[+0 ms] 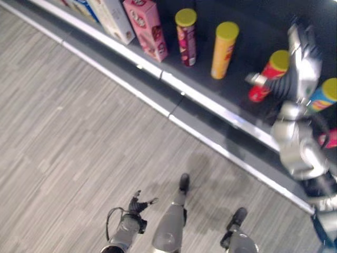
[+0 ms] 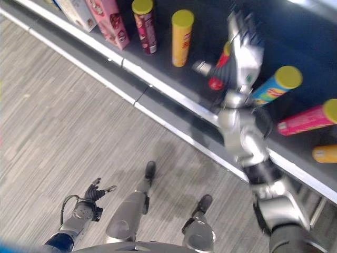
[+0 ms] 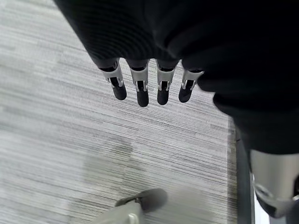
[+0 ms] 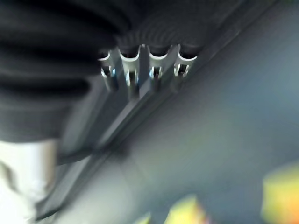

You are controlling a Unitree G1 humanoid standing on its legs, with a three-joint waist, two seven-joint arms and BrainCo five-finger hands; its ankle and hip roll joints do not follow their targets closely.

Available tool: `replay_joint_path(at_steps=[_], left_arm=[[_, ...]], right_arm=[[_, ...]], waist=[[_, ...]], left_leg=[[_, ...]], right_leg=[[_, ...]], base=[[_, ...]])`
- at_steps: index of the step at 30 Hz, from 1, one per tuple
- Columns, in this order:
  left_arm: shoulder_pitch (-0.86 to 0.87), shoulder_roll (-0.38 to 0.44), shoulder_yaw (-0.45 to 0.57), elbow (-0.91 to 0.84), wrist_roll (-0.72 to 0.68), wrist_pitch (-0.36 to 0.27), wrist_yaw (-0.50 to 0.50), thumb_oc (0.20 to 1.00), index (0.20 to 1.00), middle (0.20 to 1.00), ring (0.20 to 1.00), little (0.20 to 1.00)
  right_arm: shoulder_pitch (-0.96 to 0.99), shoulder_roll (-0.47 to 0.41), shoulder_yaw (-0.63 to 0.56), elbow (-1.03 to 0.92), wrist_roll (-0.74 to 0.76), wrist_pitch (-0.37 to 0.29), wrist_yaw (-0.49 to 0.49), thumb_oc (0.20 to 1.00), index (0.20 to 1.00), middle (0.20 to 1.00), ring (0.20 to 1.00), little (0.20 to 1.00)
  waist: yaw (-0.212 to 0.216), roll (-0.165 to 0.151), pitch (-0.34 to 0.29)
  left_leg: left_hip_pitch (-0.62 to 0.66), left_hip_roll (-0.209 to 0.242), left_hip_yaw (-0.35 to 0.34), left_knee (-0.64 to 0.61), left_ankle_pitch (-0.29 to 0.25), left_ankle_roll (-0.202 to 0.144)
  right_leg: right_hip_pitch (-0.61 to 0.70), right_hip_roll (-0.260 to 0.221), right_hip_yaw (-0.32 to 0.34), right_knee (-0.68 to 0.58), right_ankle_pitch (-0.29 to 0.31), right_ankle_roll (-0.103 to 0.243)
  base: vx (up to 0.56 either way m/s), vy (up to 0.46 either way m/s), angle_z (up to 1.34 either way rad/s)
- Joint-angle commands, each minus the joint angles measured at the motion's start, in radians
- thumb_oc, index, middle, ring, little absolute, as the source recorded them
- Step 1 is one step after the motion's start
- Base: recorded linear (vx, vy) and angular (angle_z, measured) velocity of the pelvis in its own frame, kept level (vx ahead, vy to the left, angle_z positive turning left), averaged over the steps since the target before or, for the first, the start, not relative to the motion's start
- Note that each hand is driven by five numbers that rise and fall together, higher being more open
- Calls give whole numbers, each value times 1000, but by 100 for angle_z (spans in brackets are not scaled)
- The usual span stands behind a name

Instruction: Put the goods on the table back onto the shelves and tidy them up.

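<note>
red can [image 1: 268,74] w/ yellow lid: on dark shelf [image 1: 237,89], upright, betw. orange can [image 1: 224,50] and blue can [image 1: 324,97]. our right hand [image 1: 301,58] is over the shelf just beside it, fingers straight and apart, thumb out toward the can, nothing held. left hand [image 1: 138,205] low over the floor, fingers relaxed, empty. we judge the can light, stiff, smooth-walled, tips easily; take it round mid-body, not the lid.
</note>
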Motion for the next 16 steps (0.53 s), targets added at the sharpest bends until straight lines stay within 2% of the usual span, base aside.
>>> replay_joint_path(at_steps=[1,3,4,5,6,8,9,12,14,16], left_arm=[[45,37,33,64,75,9,-77,1000,1000,1000,1000,1000],[42,45,61,108,89,-2,-102,1000,1000,1000,1000,1000],[42,45,61,108,89,-2,-102,1000,1000,1000,1000,1000],[42,48,65,125,97,-4,-121,1000,1000,1000,1000,1000],[31,54,77,165,95,-13,-146,1000,1000,1000,1000,1000],[26,55,74,176,103,-18,-151,1000,1000,1000,1000,1000],[16,48,71,220,104,-21,-174,1000,1000,1000,1000,1000],[13,51,57,244,129,-31,-214,1000,1000,1000,1000,1000],[15,46,39,248,133,-34,-242,1000,1000,1000,1000,1000],[11,41,19,253,127,-37,-268,1000,1000,1000,1000,1000]], right_arm=[[121,-85,3,-28,441,-146,373,1000,1000,1000,1000,1000],[239,-88,14,-22,598,-148,531,1000,1000,1000,1000,1000],[240,-88,14,-22,598,-148,531,1000,1000,1000,1000,1000],[273,-108,35,-27,631,-138,587,1000,1000,1000,1000,1000],[313,-154,72,10,699,-120,691,1000,1000,1000,1000,1000],[345,-166,73,24,707,-103,704,1000,1000,1000,1000,1000],[369,-172,94,94,744,-79,764,1000,1000,1000,1000,1000],[456,-172,99,212,769,-32,834,1000,1000,1000,1000,1000],[506,-115,86,403,753,-14,838,1000,1000,1000,1000,1000],[530,-12,52,657,675,-13,782,1000,1000,1000,1000,1000]], waist=[[-6,-4,-62],[-31,-21,-89],[-31,-21,-90],[-41,-26,-104],[-55,-37,-130],[-61,-39,-144],[-77,-44,-166],[-94,-43,-193],[-104,-38,-207],[-121,-31,-226]], left_leg=[[60,68,46,59,-149,-51],[91,72,67,56,-152,-55],[90,72,67,56,-152,-55],[108,77,79,56,-157,-58],[132,88,96,56,-159,-66],[147,91,105,53,-159,-69],[178,101,124,50,-162,-75],[210,123,154,44,-159,-86],[238,133,167,36,-156,-92],[257,142,178,29,-152,-94]], right_leg=[[20,-64,23,88,-62,25],[37,-63,29,80,-61,27],[36,-63,29,80,-61,27],[48,-60,33,76,-64,27],[60,-54,43,74,-70,26],[68,-50,50,71,-73,24],[78,-43,70,65,-74,21],[87,-27,96,58,-82,17],[103,-16,108,58,-91,13],[113,-7,121,58,-97,8]], base=[[55,-15,-17],[24,5,-23],[41,1,-33],[35,-29,-34],[41,-36,-28],[17,-36,-23],[22,-58,-44],[15,-73,-44],[22,-73,-32],[18,-74,-24]])
